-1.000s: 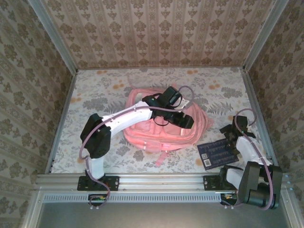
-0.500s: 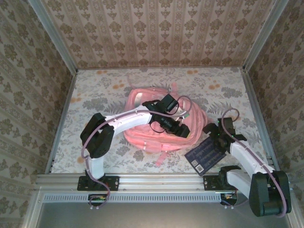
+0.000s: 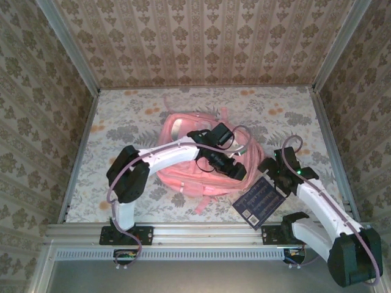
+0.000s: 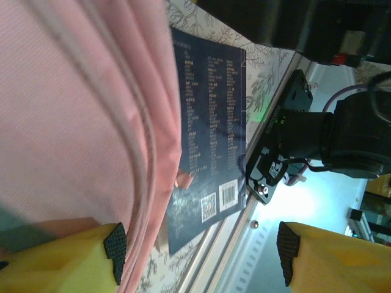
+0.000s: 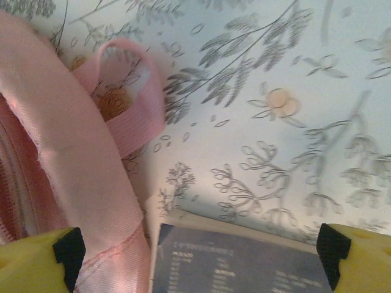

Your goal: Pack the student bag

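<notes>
The pink student bag [image 3: 195,155] lies flat in the middle of the table. My left gripper [image 3: 235,168] reaches over its right side; in the left wrist view it [image 4: 200,247] stands open, with the bag's pink edge [image 4: 79,122] against its left pad [image 4: 115,244]. A dark blue book [image 3: 259,201] lies just right of the bag, near the front rail. My right gripper [image 3: 276,173] is at the book's far end. It [image 5: 200,250] is open, its fingers straddling the book's edge [image 5: 244,265], with the bag [image 5: 67,165] beside the left finger.
A pink strap loop [image 5: 131,97] lies on the flowered table cover [image 5: 275,91] beyond the book. The metal front rail [image 3: 201,232] runs close in front of the book. Wallpapered walls [image 3: 201,43] enclose the table on three sides.
My right arm has swung left toward the bag, and the book has slid and turned left with it. My left gripper has shifted slightly down the bag's right side.
</notes>
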